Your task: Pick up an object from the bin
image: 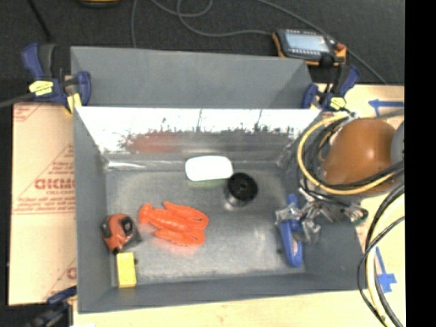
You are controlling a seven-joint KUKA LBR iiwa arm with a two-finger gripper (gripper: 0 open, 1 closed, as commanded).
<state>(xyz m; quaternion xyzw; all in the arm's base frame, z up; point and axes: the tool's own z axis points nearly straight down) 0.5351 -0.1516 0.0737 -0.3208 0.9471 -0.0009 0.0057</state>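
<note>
Orange-brown wrist cover [357, 152] above the tool [305, 216] by the bin [334, 254] right wall, beside a blue clip [291, 244], grip state indiscernible.

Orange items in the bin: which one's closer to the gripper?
The larger, all-orange lobster-shaped toy in the middle of the floor. The small orange-and-black item lies further left, by the left wall, farther from the gripper.

The gripper [304, 215] is largely buried under the arm's cables [310, 162]. The small orange-and-black thing [117, 230] at the left of the bin [88, 203] is a tape measure.
</note>
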